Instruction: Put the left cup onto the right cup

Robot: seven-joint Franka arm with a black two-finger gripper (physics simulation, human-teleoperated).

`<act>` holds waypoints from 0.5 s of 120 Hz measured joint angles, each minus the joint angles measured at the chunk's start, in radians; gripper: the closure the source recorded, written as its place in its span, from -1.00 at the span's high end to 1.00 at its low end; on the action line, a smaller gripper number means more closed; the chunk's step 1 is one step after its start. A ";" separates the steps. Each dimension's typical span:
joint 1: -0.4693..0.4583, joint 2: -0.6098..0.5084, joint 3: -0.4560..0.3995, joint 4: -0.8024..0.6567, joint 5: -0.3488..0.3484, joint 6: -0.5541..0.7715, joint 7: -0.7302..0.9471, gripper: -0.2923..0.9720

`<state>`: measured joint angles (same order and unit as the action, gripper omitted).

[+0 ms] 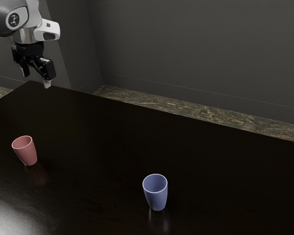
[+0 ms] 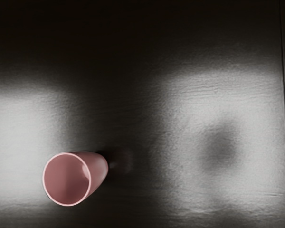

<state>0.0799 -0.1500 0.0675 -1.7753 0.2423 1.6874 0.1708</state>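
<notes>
— Where was the gripper (image 1: 36, 78)?
— High over the far corner of the table (image 1: 88, 127), at the exterior view's left. Its two fingers stood spread apart with nothing between them.
— And the pink cup (image 1: 24, 149)?
— Upright near the table's edge at the exterior view's left, well below the gripper. The wrist view looked down into the pink cup's (image 2: 71, 178) open mouth.
— The blue cup (image 1: 155, 192)?
— Also upright, nearer the front edge, about midway along it and well apart from the pink cup.
</notes>
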 joint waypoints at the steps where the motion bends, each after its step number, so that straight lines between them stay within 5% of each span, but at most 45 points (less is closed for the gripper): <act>1: 0.000 0.000 0.000 0.000 0.000 0.000 0.000 0.54; 60: -0.005 0.040 -0.003 -0.009 -0.001 0.008 -0.014 0.54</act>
<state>0.0750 -0.1104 0.0649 -1.7841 0.2412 1.6953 0.1563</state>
